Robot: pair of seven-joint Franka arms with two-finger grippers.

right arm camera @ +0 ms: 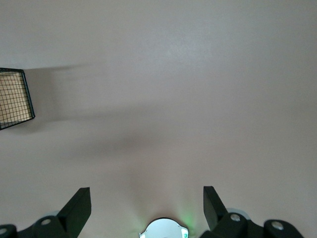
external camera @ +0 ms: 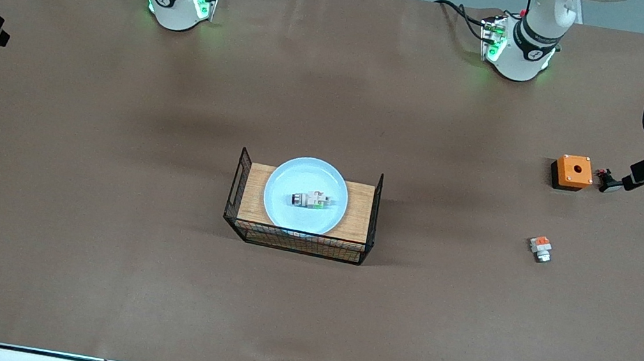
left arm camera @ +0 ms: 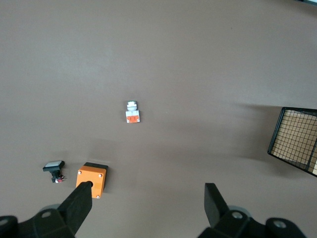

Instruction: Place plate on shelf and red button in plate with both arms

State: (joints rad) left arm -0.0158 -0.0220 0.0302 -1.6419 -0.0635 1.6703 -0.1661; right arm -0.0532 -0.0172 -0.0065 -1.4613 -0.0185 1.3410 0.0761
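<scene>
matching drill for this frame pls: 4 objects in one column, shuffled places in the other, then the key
Things:
1. plate
2. red button
3. orange box
4. small white piece with an orange-red block

Places:
A. lying on the plate
B. on the wooden board in the wire basket
C. toward the left arm's end, nearer the front camera than the orange box
D. beside a small black switch

Pairs: 1-B, 2-A, 3-D, 4-C

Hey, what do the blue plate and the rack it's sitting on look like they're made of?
The plate looks like glazed ceramic or smooth plastic: pale blue, even, faintly glossy; which one is unclear. The rack appears to be thin black wire mesh around a wood-grained board.
</scene>
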